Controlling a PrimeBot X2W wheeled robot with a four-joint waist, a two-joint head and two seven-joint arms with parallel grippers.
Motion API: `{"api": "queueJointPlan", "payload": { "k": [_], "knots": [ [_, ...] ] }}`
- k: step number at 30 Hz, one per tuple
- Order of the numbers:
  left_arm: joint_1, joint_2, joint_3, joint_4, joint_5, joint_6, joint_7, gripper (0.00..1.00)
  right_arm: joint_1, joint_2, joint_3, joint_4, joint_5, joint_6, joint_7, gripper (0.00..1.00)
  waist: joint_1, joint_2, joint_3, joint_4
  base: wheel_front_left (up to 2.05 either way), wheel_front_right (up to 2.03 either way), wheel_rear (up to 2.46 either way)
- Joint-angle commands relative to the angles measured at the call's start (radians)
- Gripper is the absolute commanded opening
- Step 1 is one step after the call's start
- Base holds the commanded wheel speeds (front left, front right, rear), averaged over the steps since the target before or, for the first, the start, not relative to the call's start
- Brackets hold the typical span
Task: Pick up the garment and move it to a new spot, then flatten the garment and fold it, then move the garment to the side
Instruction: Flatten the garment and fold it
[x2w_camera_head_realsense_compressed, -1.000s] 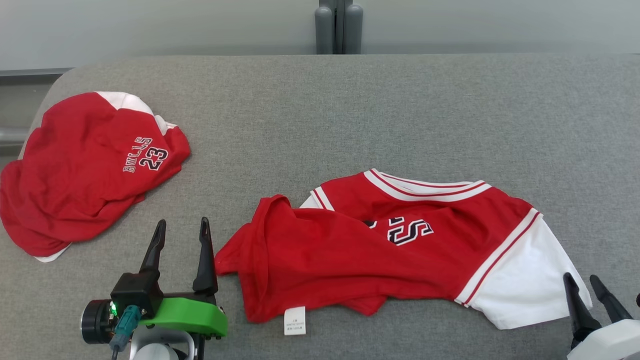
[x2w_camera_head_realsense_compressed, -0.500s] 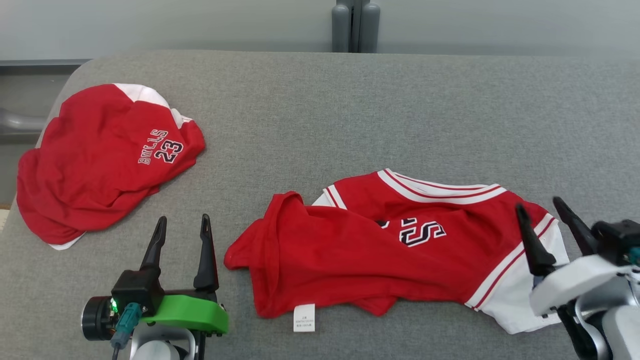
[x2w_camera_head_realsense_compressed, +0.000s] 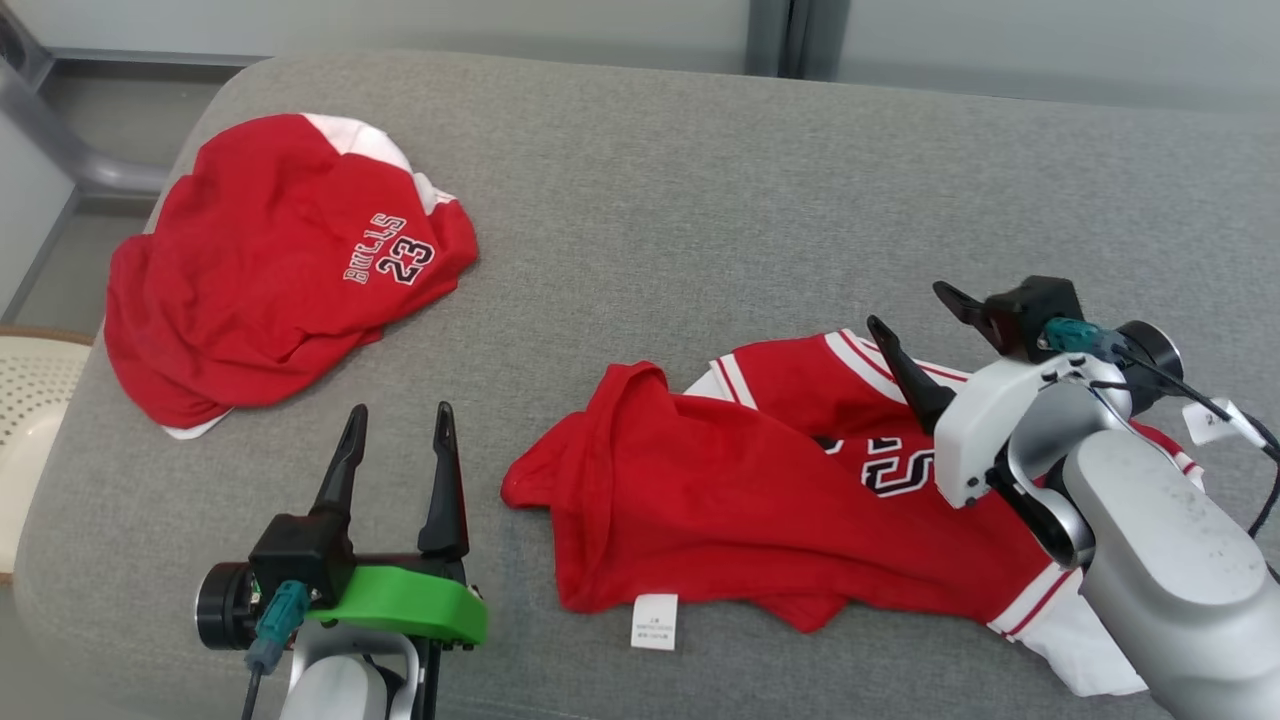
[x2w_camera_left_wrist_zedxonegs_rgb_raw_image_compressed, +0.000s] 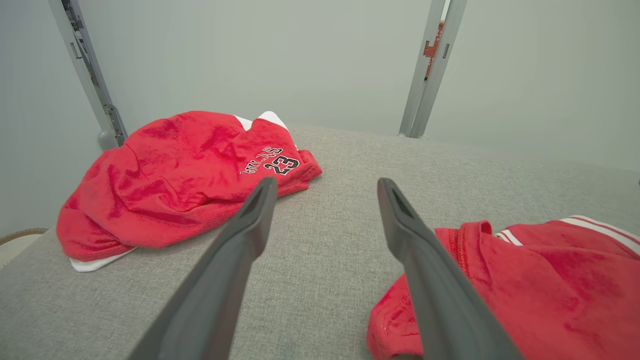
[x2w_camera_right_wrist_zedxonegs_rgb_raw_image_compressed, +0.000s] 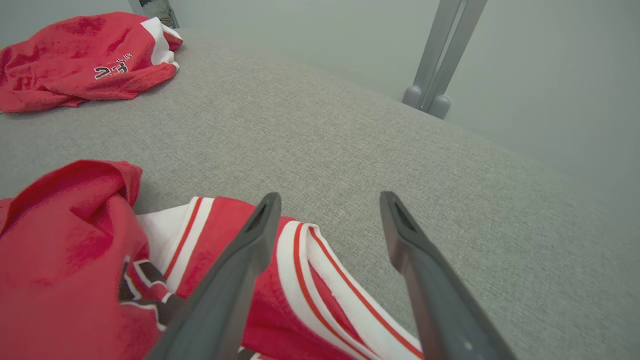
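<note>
Head view: open grey woven surface (x2w_camera_head_realsense_compressed: 700, 180) beyond the crumpled red jersey (x2w_camera_head_realsense_compressed: 740, 500); our right gripper (x2w_camera_head_realsense_compressed: 907, 305) spread, empty, over its striped collar (x2w_camera_right_wrist_zedxonegs_rgb_raw_image_compressed: 300, 260); left gripper (x2w_camera_head_realsense_compressed: 400, 409) spread, empty, beside it.

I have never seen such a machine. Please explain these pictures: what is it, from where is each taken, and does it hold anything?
It is a wheeled robot with two arms, each ending in a gripper with two long dark fingers. One picture comes from its head camera, looking down at a grey padded surface. There the left gripper is at the lower left; the right gripper is over the collar of a red and white jersey. A second, crumpled red jersey lies at the far left. The other two pictures come from wrist cameras looking along each gripper's fingers. Both grippers are open and hold nothing.
</note>
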Motion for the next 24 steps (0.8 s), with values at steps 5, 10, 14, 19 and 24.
{"api": "queueJointPlan", "payload": {
  "k": [5, 10, 14, 19, 24],
  "knots": [
    [-0.025, 0.003, -0.027, -0.002, -0.025, 0.015, 0.000, 1.00, -0.109, -0.019, 0.113, 0.157, 0.044, -0.001, 0.037, 1.00, 0.0000, 0.0000, 0.040, 0.084, 0.00, 0.00, 0.00],
    [-0.029, 0.003, -0.052, -0.004, -0.041, 0.027, -0.001, 1.00, -0.176, -0.025, 0.241, 0.330, 0.110, -0.001, 0.094, 1.00, 0.0000, 0.0000, 0.048, 0.118, 0.00, 0.00, 0.00],
    [-0.027, 0.003, -0.055, -0.006, -0.038, 0.035, -0.001, 1.00, -0.190, -0.009, 0.299, 0.393, 0.186, -0.001, 0.123, 0.35, 0.0000, 0.0000, 0.048, 0.120, 0.00, 0.00, 0.00],
    [-0.033, 0.003, -0.061, -0.006, -0.039, 0.036, -0.001, 1.00, -0.244, -0.032, 0.318, 0.436, 0.243, -0.002, 0.067, 0.00, 0.0000, 0.0000, 0.049, 0.110, 0.00, 0.00, 0.00],
    [-0.037, 0.003, -0.061, -0.003, -0.033, 0.035, -0.001, 1.00, -0.320, -0.046, 0.267, 0.498, 0.253, -0.002, -0.075, 0.00, 0.0000, 0.0000, 0.043, 0.100, 0.00, 0.00, 0.00]
  ]
}}
